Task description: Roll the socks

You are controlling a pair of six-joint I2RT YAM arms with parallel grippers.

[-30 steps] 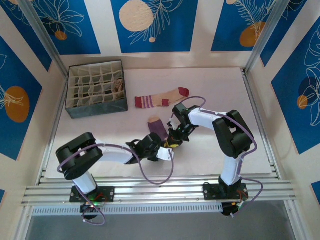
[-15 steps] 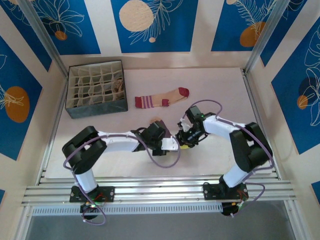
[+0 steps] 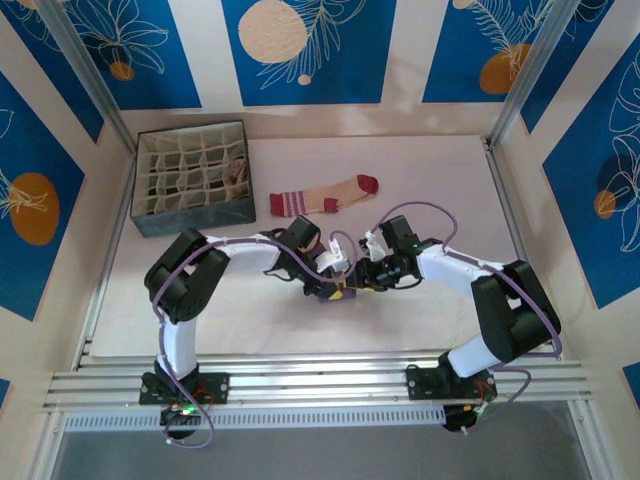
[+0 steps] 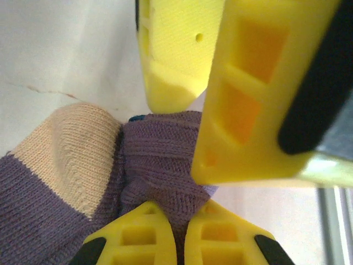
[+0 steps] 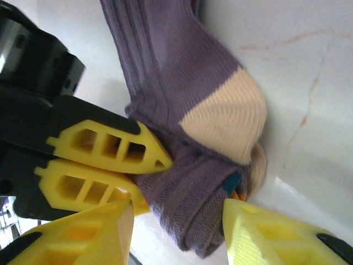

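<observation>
Pinching purple sock (image 5: 160, 72) with left gripper (image 4: 181, 221), 2 fingers pressed together, against unrolling; straddled by spread right gripper (image 5: 177, 212), likely for regripping.

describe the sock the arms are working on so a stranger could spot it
On the white table, look where the left end effector and right end effector meet. The bunched sock there is purple, tan-heeled; the flat sock behind is tan, red-toed.

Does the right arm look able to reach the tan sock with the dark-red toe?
Probably yes: the tan sock lies unobstructed just beyond the right gripper, whose open jaws only straddle the purple sock with tan heel, gripping nothing.
</observation>
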